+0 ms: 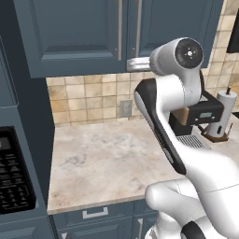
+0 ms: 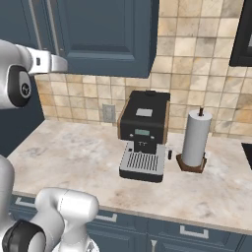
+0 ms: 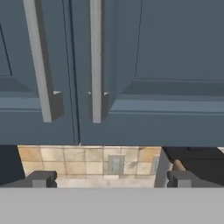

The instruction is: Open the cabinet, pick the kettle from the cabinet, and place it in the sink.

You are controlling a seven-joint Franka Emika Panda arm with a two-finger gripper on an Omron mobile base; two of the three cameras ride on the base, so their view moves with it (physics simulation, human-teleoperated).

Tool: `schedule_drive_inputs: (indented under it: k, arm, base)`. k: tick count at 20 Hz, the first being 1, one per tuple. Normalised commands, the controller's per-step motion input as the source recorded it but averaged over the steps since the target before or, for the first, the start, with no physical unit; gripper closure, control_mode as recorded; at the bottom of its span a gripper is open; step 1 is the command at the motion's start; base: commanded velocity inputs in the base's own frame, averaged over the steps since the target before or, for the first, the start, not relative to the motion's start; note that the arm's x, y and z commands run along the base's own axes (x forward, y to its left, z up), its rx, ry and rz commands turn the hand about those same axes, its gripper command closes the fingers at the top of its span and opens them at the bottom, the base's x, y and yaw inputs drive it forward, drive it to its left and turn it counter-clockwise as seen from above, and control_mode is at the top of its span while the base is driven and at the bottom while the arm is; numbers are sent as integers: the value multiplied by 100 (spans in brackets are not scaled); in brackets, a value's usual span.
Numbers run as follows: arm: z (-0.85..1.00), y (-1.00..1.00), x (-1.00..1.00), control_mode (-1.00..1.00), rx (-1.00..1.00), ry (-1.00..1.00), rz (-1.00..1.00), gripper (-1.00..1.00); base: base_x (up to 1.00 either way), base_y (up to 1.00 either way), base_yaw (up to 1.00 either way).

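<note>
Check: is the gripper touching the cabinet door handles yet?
Apart. In the hand view the open gripper sits below the cabinet; both fingertips lie under the door's bottom edge, against the tile, clear of the two handles.

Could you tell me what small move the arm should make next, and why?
Probably raise the open end effector and ease it forward onto the right door's handle: both cabinet doors are shut, and the fingertips sit below the handles, gripping nothing.
</note>
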Motion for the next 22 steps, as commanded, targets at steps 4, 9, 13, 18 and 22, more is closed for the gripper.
schedule_drive_inputs:
  k: [4,9,13,18,22]
  arm:
    - [16,0,16,-100,0,-2,0,-100]
    - [15,0,19,-100,0,-1,0,-100]
    - [13,0,22,-100,0,0,0,-100]
    - [14,0,20,-100,0,0,0,-100]
    - [13,0,23,-100,0,-2,0,-100]
  base:
    - [0,0,0]
    - [0,0,0]
    - [0,0,0]
    - [0,0,0]
    - [0,0,0]
